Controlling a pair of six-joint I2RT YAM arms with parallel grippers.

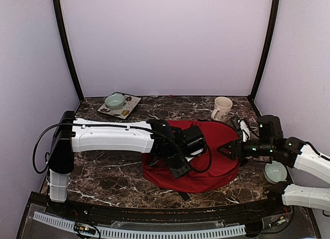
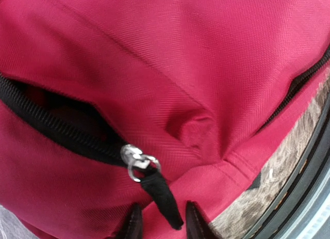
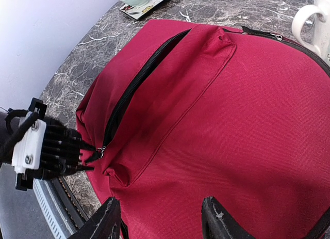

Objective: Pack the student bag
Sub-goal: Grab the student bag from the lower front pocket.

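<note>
Far L on marble table (image 1: 111, 177): plate (image 1: 129, 109) w/ pale green bowl (image 1: 115, 100) on it. L arm (image 1: 111, 137) stretches across from L edge to the bag. Left gripper (image 2: 164, 222) is low at bag's near-L corner, jaws part-open, tips either side of black pull tab (image 2: 161, 193) that hangs from the silver zip slider (image 2: 135, 159). Gap shows btwn L tip and tab, so not clamped. The student bag (image 1: 216, 166) lies flat on table, centre to R, btwn the 2 arms, red front face up. Front pocket zip (image 3: 135, 84) is partly undone, dark gap inside. Cream mug (image 1: 222, 108) stands upright at far R, just beyond bag. Right gripper (image 3: 162, 221) hovers over bag's R side, jaws apart, nothing btwn them. 2nd pale bowl (image 1: 275, 172) near R, partly under R arm.
</note>
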